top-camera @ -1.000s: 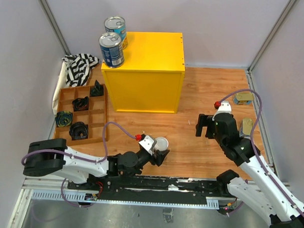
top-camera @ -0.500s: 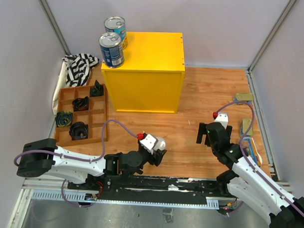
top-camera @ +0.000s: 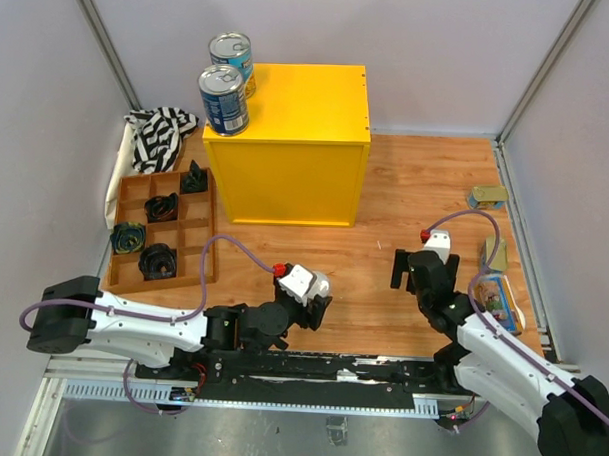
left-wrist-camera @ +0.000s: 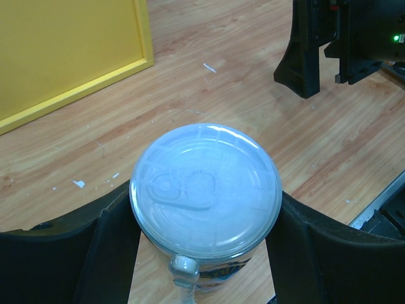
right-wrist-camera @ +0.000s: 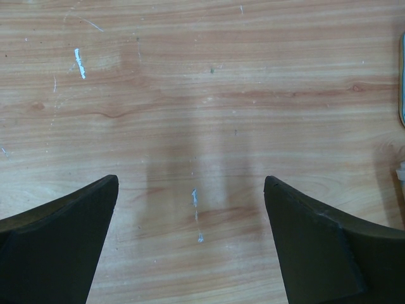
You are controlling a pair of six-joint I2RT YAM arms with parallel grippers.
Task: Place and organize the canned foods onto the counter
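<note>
Wood-grain tabletop is stretching between pale grey walls, with the bright yellow counter (top-camera: 298,138) standing toward its far side. Near the front edge, the left gripper (top-camera: 317,300) is clamping a slim white-lidded can (left-wrist-camera: 205,190) by its sides, its black fingers (left-wrist-camera: 107,253) pressing in from either flank; whether the can's base is touching the wood cannot be told. The right gripper (right-wrist-camera: 190,247) is hanging with its jaws wide apart over bare boards, holding nothing. Two wide blue-labelled cans are standing upright at the counter's left edge, the front blue can (top-camera: 223,98) at the near corner and the rear blue can (top-camera: 231,55) just behind it. Along the table's right side, the far gold tin (top-camera: 489,196) and the near gold tin (top-camera: 494,255) are lying well apart from the counter, while a flat blue-edged pack (top-camera: 502,303) is lying beside the right arm. A wooden compartment tray (top-camera: 206,235) holding small black objects is sitting left of the counter, a striped cloth (top-camera: 158,133) bunching beyond it.
</note>
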